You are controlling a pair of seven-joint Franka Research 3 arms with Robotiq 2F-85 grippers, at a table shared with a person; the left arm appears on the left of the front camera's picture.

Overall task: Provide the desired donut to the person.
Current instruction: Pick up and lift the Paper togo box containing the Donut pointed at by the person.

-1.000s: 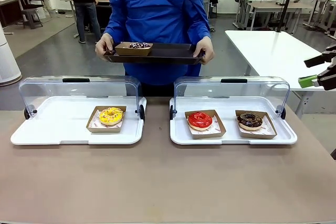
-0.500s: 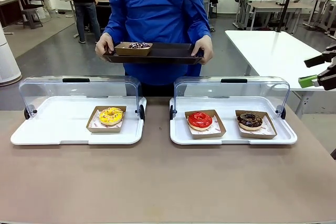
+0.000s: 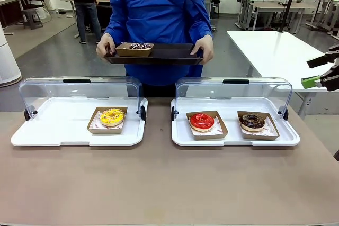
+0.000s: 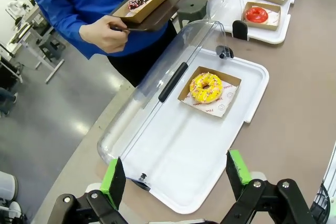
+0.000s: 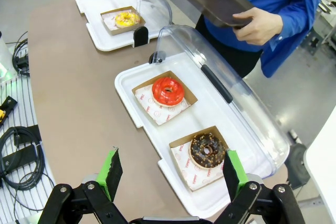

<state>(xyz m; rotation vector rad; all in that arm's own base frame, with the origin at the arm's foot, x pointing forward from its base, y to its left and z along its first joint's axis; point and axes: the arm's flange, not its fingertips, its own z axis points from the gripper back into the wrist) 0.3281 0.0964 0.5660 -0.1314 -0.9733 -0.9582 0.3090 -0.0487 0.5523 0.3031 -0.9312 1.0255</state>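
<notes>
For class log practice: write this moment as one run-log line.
left hand open | right hand open | person holds tray | cased: yellow donut, red donut, chocolate donut

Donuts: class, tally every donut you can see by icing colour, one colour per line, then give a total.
Yellow donut: 1
Red donut: 1
Chocolate donuts: 2
Total: 4
</notes>
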